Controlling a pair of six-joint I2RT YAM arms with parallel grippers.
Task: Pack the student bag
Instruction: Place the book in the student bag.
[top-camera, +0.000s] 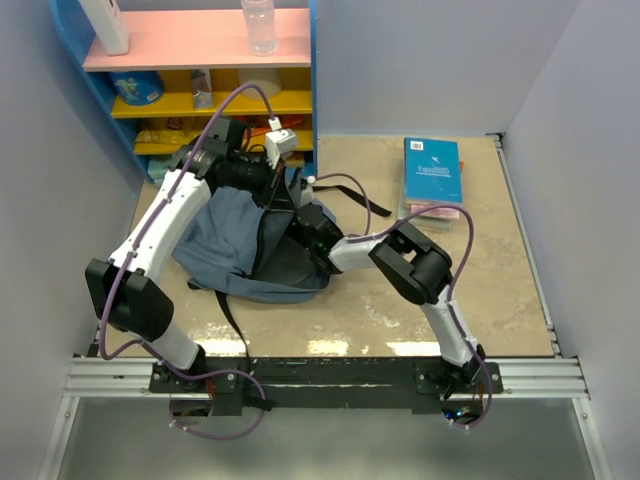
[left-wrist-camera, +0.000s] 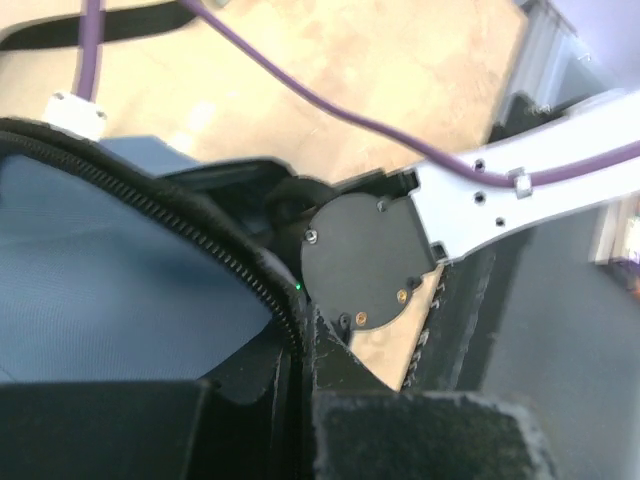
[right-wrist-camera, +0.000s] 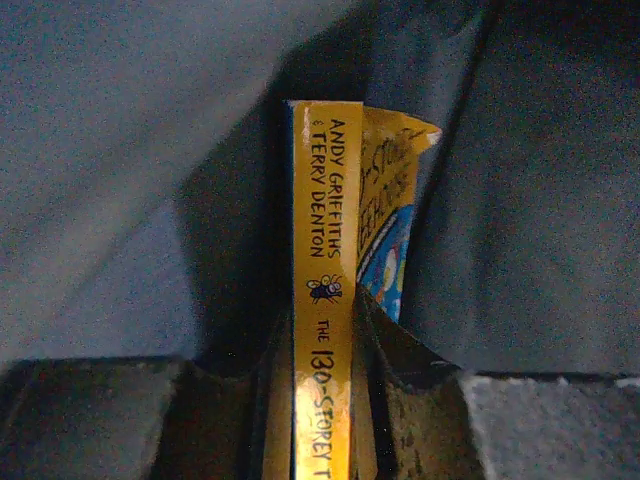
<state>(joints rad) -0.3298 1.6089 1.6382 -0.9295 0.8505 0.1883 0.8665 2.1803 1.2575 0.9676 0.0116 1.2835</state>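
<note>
Both arms are the same build. Left arm (top-camera: 160, 215) and right arm (top-camera: 447, 325): white link shells, chunky black joint housings (top-camera: 125, 295). Purple cable (left-wrist-camera: 91, 40) runs along each arm and loops free near the wrist, with more coiled under the black base plate (top-camera: 330, 390). White camera block (top-camera: 281, 142) on the left wrist.

Close-up of the right arm from the left wrist view: white link (left-wrist-camera: 520, 190) with dark screw holes, round black joint cap (left-wrist-camera: 365, 265) with small screws, two brass-coloured, and a tiny green LED (left-wrist-camera: 298, 288) beside it.

Left end effector (left-wrist-camera: 300, 400): matte black, fuzzy pad texture. Right end effector (right-wrist-camera: 322, 345): dark fingers, scuffed, grainy grey.
</note>
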